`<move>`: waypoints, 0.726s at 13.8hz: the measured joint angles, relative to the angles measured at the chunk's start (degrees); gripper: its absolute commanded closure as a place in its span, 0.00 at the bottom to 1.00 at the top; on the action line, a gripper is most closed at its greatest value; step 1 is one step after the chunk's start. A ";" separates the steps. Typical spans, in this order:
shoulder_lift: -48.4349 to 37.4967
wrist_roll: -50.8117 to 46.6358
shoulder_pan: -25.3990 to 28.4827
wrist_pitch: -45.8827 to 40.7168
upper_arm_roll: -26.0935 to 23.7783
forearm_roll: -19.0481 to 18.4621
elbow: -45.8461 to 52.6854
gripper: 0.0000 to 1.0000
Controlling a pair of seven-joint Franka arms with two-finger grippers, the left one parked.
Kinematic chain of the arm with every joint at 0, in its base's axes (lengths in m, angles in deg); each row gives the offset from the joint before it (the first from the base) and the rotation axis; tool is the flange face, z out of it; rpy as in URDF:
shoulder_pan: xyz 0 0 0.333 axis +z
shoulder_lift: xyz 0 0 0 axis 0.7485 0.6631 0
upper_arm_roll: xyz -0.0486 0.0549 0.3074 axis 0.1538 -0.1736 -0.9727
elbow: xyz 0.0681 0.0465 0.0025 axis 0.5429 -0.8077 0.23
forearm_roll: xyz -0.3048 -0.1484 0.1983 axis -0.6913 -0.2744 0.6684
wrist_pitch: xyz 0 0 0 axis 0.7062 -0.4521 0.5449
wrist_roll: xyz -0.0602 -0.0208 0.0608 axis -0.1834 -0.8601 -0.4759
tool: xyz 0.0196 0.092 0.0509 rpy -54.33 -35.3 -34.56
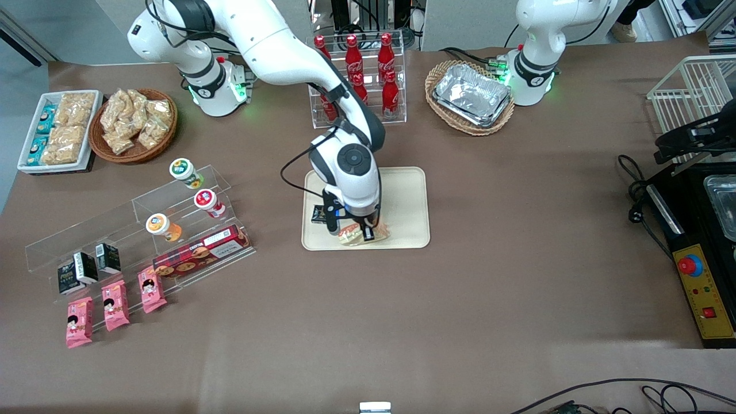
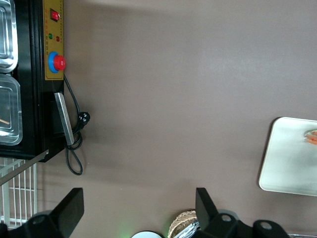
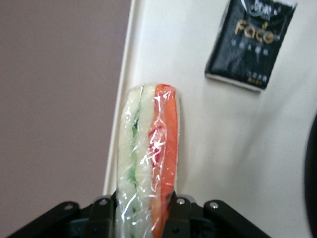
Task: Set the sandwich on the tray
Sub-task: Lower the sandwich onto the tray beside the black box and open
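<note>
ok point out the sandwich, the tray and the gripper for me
sandwich (image 3: 148, 163), right wrist view, on its wrapped edge with the orange stripe
tray (image 1: 409, 195), front view, on its bare surface
gripper (image 1: 357, 230), front view, between its fingertips at the sandwich

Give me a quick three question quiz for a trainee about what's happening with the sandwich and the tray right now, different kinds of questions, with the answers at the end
1. True or false: the gripper is over the tray with its jaws shut on the sandwich.
2. Which other item lies on the tray? A) a red bottle B) a small black packet C) a pink snack pack
3. Fill in: the sandwich sits near the tray's edge that is ______ to the front camera.

Key
1. True. The wrist view shows the wrapped wedge between the jaws, over the tray's surface by its rim.
2. B.
3. Nearest. Whether it already rests on the tray, I cannot tell.
</note>
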 measured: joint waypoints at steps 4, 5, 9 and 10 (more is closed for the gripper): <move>0.83 -0.19 2.69 1.05 0.02 0.65 0.01 0.63; 0.83 -0.19 3.06 1.06 0.03 0.90 0.01 0.33; 1.31 -0.20 3.48 1.07 0.13 1.03 -0.02 0.00; 1.62 -0.20 3.47 1.07 0.18 1.03 -0.02 0.00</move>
